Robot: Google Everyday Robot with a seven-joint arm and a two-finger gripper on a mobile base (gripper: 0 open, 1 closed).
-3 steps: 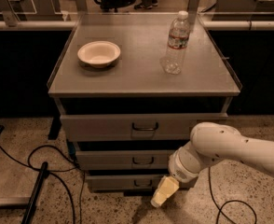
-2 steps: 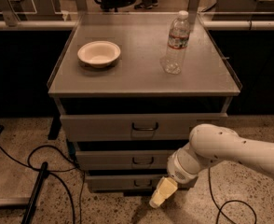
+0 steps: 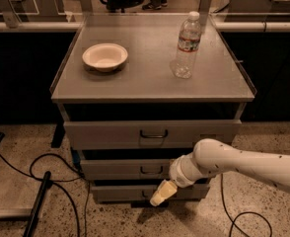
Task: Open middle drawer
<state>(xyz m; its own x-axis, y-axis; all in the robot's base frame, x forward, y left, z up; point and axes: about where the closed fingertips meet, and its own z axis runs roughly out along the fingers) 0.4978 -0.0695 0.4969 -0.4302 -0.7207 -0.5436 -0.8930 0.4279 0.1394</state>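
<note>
The grey cabinet has three drawers stacked below its top. The middle drawer [image 3: 130, 169] has a low flat grey front with a small dark loop handle [image 3: 151, 170] at its centre, and it sits closed. My gripper [image 3: 161, 194] is a pale yellowish tip on the end of the white arm [image 3: 234, 163]. It hangs low in front of the bottom drawer [image 3: 120, 192], just below and slightly right of the middle drawer's handle, not touching it. The arm covers the right part of the middle drawer's front.
A white bowl [image 3: 104, 57] and a clear water bottle [image 3: 186, 45] stand on the cabinet top [image 3: 150, 78]. The top drawer [image 3: 152, 134] is closed. Black cables [image 3: 51, 169] and a dark pole [image 3: 36, 204] lie on the speckled floor at the left; another cable [image 3: 243, 216] lies at the right.
The gripper has shifted slightly left and down in front of the lower drawers. The drawers have not moved.
</note>
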